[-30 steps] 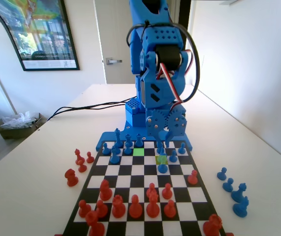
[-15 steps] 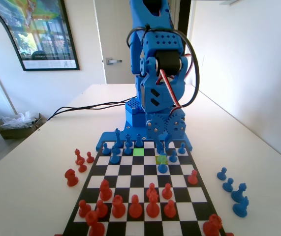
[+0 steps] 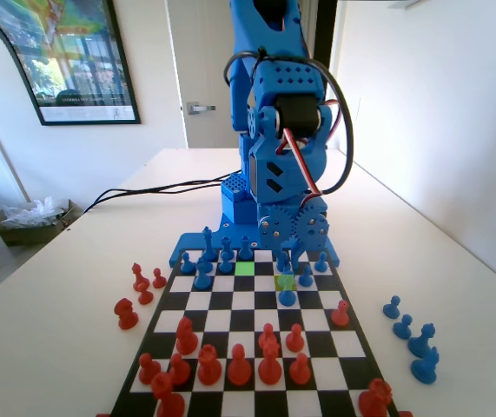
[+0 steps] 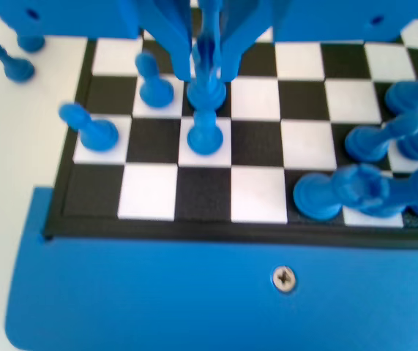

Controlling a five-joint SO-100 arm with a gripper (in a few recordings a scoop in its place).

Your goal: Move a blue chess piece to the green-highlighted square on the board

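In the fixed view, the gripper (image 3: 284, 250) has sunk a little lower over the board (image 3: 249, 318), onto the blue chess piece (image 3: 284, 261), which stands to the right of the green-highlighted square (image 3: 244, 268); I judge the grasp is near. The wrist view adds the jaws: narrow, on both sides of the pawn's (image 4: 207, 91) head, but whether they pinch it I cannot tell.

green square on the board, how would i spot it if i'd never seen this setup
In the fixed view, find the board and follow it to its far end at the blue arm's base. The green-highlighted square lies in the second row from there, left of the gripper. It is bright solid green; the tinted square nearby is duller, yellowish.
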